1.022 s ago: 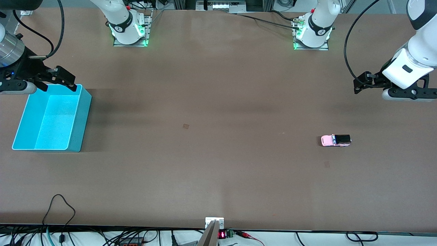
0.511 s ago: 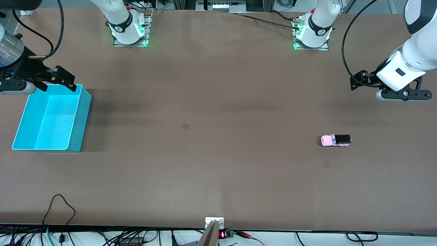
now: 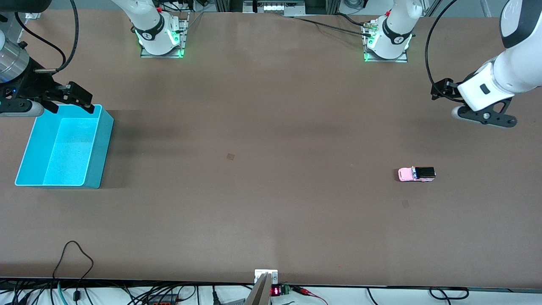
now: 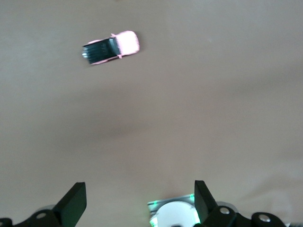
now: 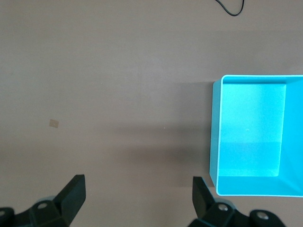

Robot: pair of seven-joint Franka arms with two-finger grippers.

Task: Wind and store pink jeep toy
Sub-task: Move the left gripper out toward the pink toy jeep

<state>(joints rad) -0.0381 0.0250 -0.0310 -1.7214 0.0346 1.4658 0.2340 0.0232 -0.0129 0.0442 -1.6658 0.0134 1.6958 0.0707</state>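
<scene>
A: What is seen in the front view?

B: The pink jeep toy (image 3: 416, 174) is seen resting on the bench (image 3: 271, 212), toward the left arm's end and well apart from the turquoise bin (image 3: 101, 148) at the right arm's end. Since a second ago the left pincer (image 3: 440, 88) has been swung over the bench toward the toy; its fingers cannot be judged from here. The right pincer (image 3: 72, 101) is held waiting over the bin's rim, spread and empty. Nothing has been wound or stored yet, so the reach is judged as only begun.

A: What is added by the left wrist view?

B: Its fingers (image 4: 75, 204) are shown spread wide and empty, with the toy (image 4: 111, 47) untouched well ahead of them.

A: And the right wrist view?

B: The bin (image 5: 215, 137) is shown empty inside, which is less plainly seen from the front; the toy is not shown there.
</scene>
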